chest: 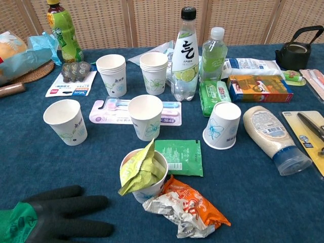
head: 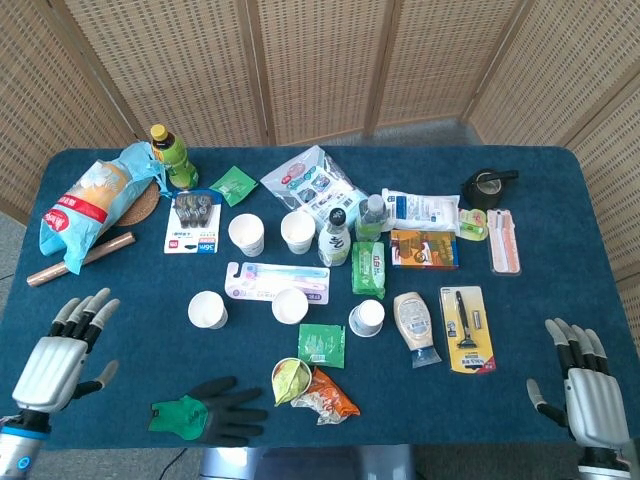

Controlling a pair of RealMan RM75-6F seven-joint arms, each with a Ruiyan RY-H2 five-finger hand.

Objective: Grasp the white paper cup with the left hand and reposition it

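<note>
The left hand (head: 62, 350) hovers over the near left edge of the table (head: 120, 300), fingers spread apart and holding nothing. The right hand (head: 588, 385) sits at the near right corner, also spread and empty; neither hand shows in the chest view. Just to the right of the left hand lies a black and green glove (head: 208, 411). Beyond the glove and ahead of the left hand to its right stands the white paper cup (head: 208, 309), upright and open, well apart from the fingers. Further right stands a second cup (head: 290, 305) against a toothbrush pack (head: 276, 281). Nearer, a cup stuffed with a wrapper (chest: 144, 174) touches an orange snack bag (chest: 185, 206). Farther back, two stacks of cups (chest: 111, 74) stand beside a tall bottle (chest: 185, 54).
</note>
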